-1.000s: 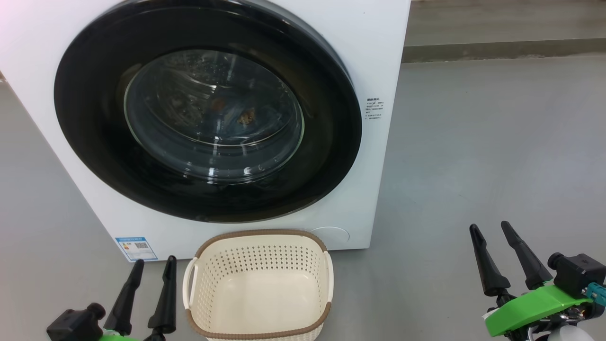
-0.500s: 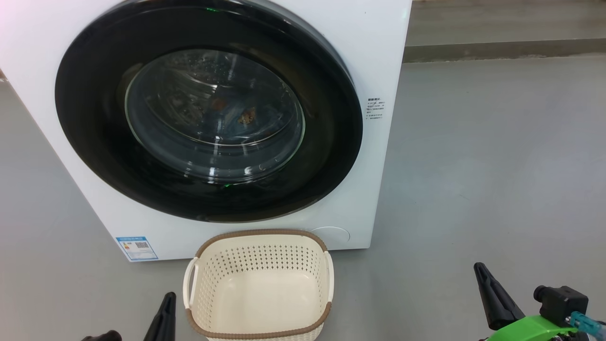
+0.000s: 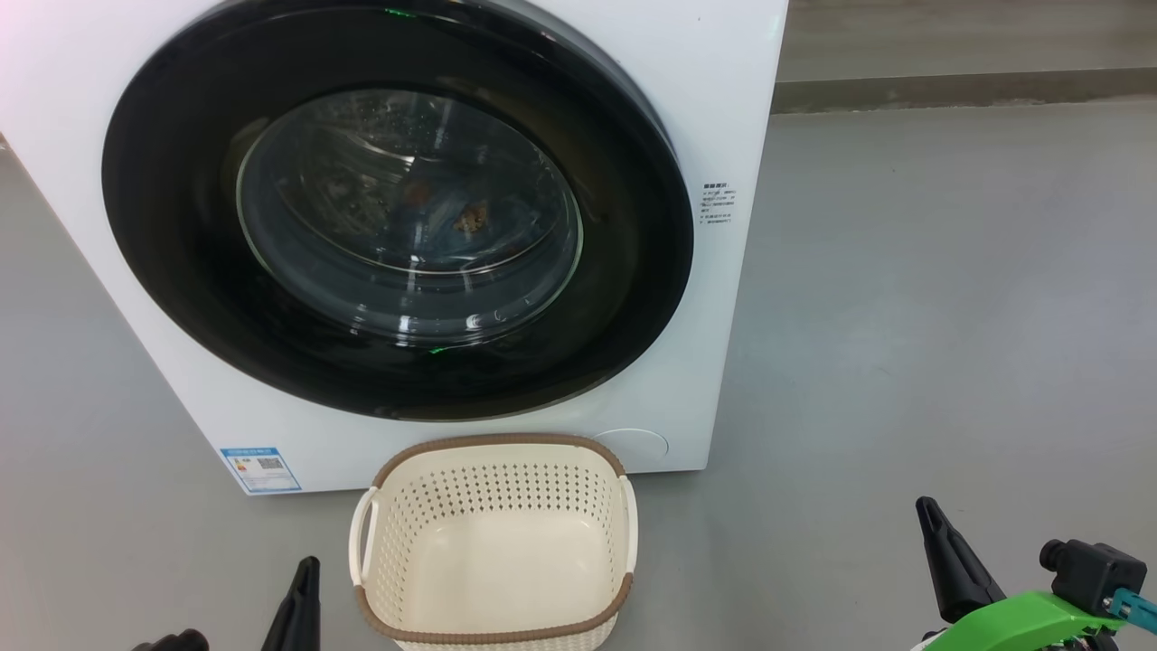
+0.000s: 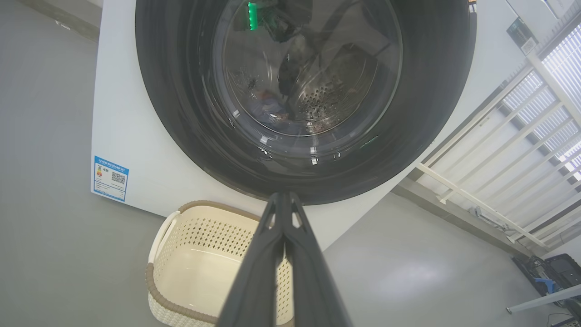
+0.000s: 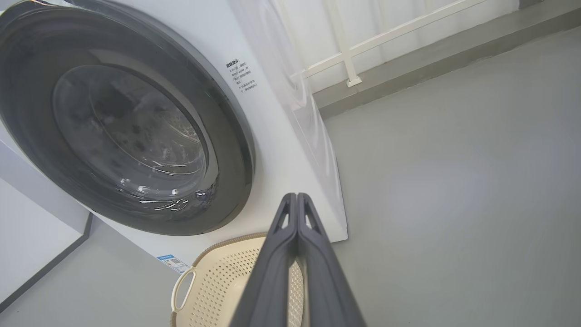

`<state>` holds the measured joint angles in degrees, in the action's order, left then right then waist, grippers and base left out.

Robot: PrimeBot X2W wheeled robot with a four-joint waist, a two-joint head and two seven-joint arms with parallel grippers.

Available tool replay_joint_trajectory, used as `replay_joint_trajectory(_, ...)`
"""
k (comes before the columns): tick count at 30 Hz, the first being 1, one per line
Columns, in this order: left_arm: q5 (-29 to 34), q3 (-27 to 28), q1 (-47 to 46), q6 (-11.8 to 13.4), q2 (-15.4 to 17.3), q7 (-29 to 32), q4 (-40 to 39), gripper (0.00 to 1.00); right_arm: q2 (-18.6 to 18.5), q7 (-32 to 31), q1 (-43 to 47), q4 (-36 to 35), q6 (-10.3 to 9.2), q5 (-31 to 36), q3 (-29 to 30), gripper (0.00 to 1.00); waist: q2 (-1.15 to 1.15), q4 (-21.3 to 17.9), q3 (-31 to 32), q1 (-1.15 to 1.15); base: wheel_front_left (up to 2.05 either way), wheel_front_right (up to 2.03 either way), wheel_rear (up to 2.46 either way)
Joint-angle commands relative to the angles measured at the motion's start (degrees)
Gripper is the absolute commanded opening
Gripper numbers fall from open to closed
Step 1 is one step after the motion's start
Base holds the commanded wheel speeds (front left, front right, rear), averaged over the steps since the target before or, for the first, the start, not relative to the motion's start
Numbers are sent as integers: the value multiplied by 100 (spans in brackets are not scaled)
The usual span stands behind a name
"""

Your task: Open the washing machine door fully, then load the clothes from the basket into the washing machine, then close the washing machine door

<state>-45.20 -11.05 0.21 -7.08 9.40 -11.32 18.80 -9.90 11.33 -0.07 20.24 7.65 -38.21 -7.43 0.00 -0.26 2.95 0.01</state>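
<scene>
Low down, left pincer (image 4: 283,195) clenched empty, right pincer (image 5: 296,196) likewise, both flanking the basket (image 3: 495,441)

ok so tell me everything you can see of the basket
The basket is small, cream-white and plastic-looking, rectangular with rounded corners. Its walls are pierced with rows of small holes, its bottom is solid, a brown braided-looking band runs round the rim, and a pale loop handle sits on each side. It stands upright and empty on the grey floor, just in front of the washing machine. Nothing else visibly touches it.
</scene>
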Motion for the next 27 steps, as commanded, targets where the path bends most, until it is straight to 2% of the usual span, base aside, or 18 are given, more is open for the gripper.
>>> replay_joint_trajectory(1,-163,119,-225,12,28,35,-179,0,-48,-33,-245,-160,-3,-177,60,0,0,1,-4,-1,0,0,0)
replay_joint_trajectory(27,-1254,514,-328,46,-135,454,-296,0,132,-455,-354,-256,-6,-1432,384,0,0,6,-73,-1,0,0,0)
